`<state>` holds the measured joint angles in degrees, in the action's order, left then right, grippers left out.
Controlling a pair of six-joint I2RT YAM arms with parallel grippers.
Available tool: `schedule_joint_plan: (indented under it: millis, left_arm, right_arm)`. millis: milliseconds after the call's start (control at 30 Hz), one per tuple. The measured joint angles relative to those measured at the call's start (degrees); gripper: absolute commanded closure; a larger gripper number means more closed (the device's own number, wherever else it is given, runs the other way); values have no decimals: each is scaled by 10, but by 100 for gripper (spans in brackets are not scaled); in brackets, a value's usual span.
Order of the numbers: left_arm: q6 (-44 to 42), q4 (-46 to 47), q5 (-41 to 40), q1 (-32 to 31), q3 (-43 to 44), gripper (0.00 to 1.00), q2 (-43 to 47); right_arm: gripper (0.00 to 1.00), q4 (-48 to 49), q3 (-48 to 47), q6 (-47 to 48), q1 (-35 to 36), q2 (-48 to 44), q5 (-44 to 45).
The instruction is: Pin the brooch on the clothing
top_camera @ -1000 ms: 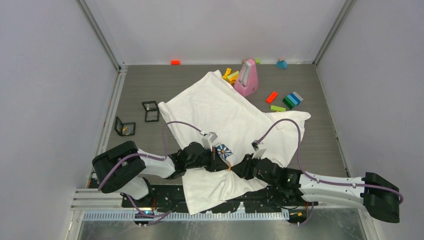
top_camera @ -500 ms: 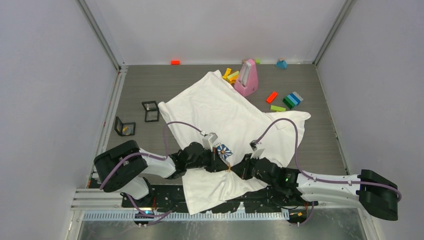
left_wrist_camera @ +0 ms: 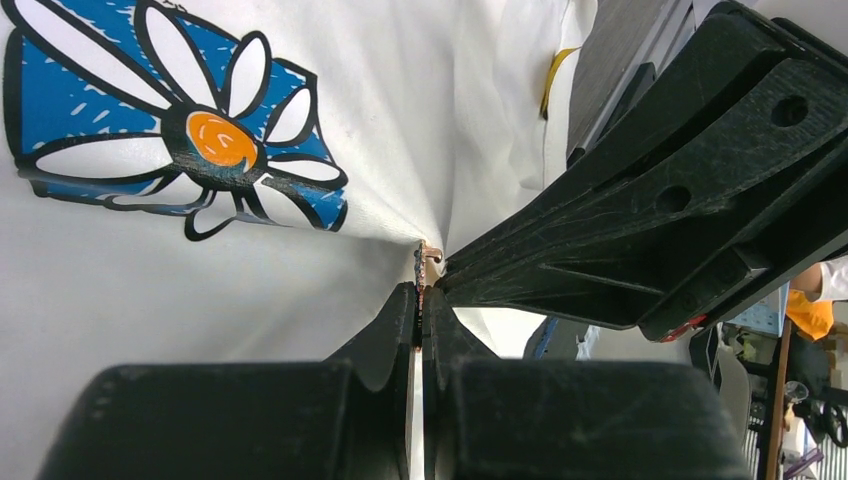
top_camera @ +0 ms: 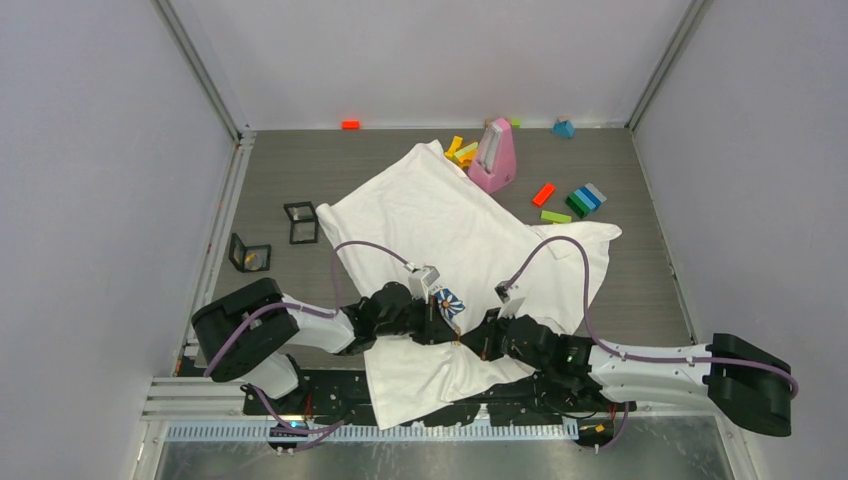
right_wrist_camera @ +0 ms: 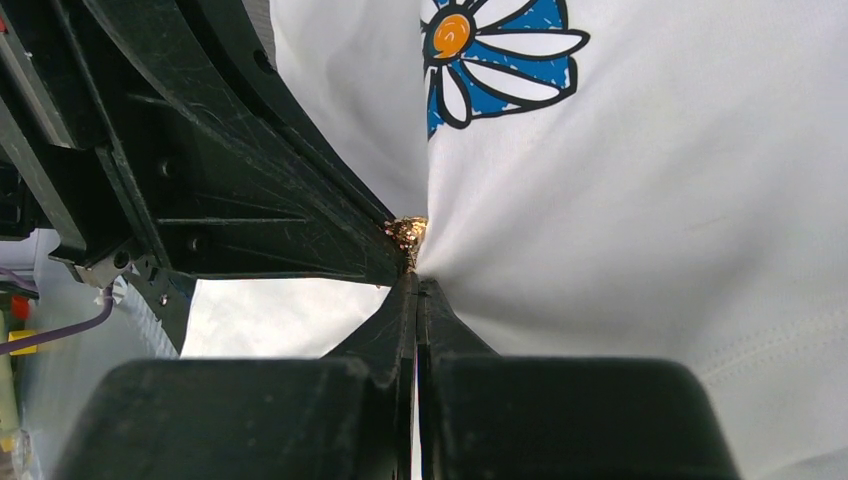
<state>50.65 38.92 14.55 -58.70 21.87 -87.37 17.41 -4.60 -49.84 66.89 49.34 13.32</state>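
T-shirt: the white T-shirt [top_camera: 440, 215] lies spread and rumpled across the surface [top_camera: 290, 170], its near hem hanging over the arms' bases.
Brooch: a small gold brooch [left_wrist_camera: 428, 256] sits in a pucker of cloth just below the daisy print [top_camera: 449, 303], right where the two hands meet.
Left hand: the left hand [left_wrist_camera: 419, 300] is squeezed tight on a thin coppery edge, which I take to be part of the brooch.
Right hand: the right hand [right_wrist_camera: 415, 285] is pinched closed on the gathered cloth, touching the brooch.
Risk, slip: the grip on the brooch is a sliver at the very tips, so a small twist could flick it out.
Risk, drag: the cloth is loose, so a pull from either hand may haul the whole T-shirt instead of seating the pin.
Risk, clash: the fingertips are touching, so any sideways move could knock one grip off.
Count: one T-shirt, one brooch, one daisy print, two hands, one pink stand [top_camera: 494, 155], two black frames [top_camera: 301, 222], and roughly a dozen or more coloured blocks [top_camera: 543, 194]. The cluster beside the stand is too tight to count surely.
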Motion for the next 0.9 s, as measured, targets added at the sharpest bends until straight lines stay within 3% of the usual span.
schedule_joint_plan:
  millis: [900]
  left_arm:
    - [-45, -26, 37, 5, 21, 100, -18]
  right_arm:
    - [99, 13, 0, 4, 0, 28, -12]
